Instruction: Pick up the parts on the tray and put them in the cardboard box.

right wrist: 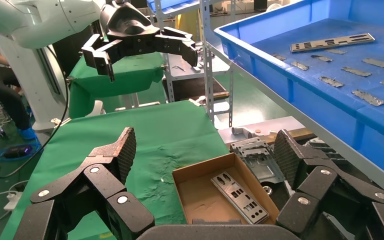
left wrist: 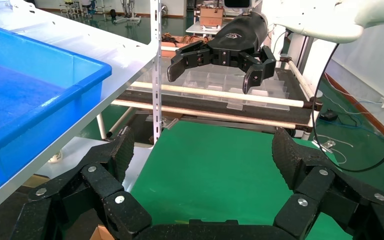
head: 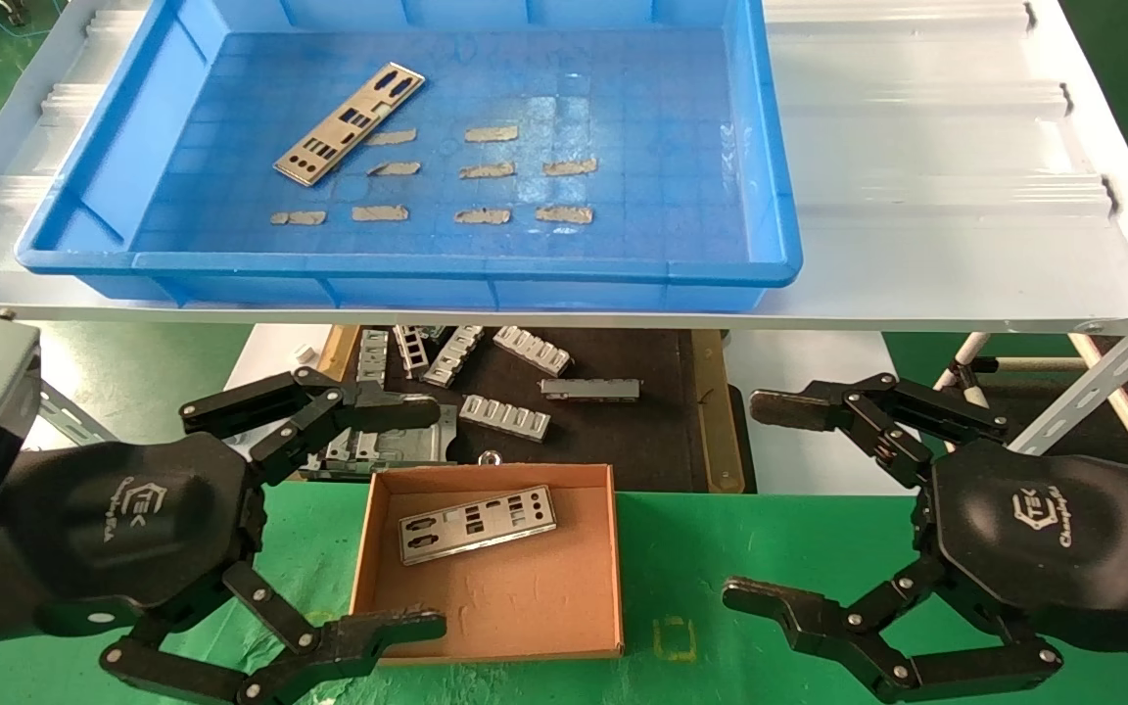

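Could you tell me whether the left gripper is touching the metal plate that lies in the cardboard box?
Apart. In the head view the left gripper is open, level with the cardboard box's left wall, and bare box floor separates the plate from its fingertips.

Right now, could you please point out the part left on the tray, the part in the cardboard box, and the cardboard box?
tray part (head: 350,124), head view, plate middle
boxed part (head: 477,524), head view, plate middle
cardboard box (head: 617,558), head view, right wall

Glossy blue plastic tray (head: 770,196), matt brown cardboard box (head: 525,607), shiny silver metal parts (head: 349,124)
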Action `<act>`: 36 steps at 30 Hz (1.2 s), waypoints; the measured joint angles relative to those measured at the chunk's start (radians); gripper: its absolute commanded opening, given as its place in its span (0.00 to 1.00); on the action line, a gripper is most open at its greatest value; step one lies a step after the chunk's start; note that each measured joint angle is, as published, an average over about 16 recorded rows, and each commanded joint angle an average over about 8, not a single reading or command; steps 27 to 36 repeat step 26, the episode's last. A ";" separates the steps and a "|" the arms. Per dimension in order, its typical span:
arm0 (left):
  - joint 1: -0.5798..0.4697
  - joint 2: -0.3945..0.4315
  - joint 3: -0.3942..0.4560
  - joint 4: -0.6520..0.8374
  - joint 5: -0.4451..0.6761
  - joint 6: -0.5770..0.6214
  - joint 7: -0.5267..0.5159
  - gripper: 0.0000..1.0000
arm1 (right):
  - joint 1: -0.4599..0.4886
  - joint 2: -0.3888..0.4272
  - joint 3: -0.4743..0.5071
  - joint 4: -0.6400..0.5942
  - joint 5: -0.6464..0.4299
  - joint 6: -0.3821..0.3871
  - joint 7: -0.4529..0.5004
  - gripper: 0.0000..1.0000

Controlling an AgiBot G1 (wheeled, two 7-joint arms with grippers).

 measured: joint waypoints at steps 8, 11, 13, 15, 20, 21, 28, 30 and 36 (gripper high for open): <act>0.000 0.000 0.000 0.000 0.000 0.000 0.000 1.00 | 0.000 0.000 0.000 0.000 0.000 0.000 0.000 1.00; 0.000 0.000 0.000 0.000 0.000 0.000 0.000 1.00 | 0.000 0.000 0.000 0.000 0.000 0.000 0.000 1.00; 0.000 0.000 0.000 0.000 0.000 0.000 0.000 1.00 | 0.000 0.000 0.000 0.000 0.000 0.000 0.000 1.00; 0.000 0.000 0.000 0.000 0.000 0.000 0.000 1.00 | 0.000 0.000 0.000 0.000 0.000 0.000 0.000 1.00; 0.000 0.000 0.000 0.000 0.000 0.000 0.000 1.00 | 0.000 0.000 0.000 0.000 0.000 0.000 0.000 1.00; 0.000 0.000 0.000 0.000 0.000 0.000 0.000 1.00 | 0.000 0.000 0.000 0.000 0.000 0.000 0.000 1.00; 0.000 0.000 0.000 0.000 0.000 0.000 0.000 1.00 | 0.000 0.000 0.000 0.000 0.000 0.000 0.000 1.00; 0.000 0.000 0.000 0.000 0.000 0.000 0.000 1.00 | 0.000 0.000 0.000 0.000 0.000 0.000 0.000 1.00; 0.000 0.000 0.000 0.000 0.000 0.000 0.000 1.00 | 0.000 0.000 0.000 0.000 0.000 0.000 0.000 1.00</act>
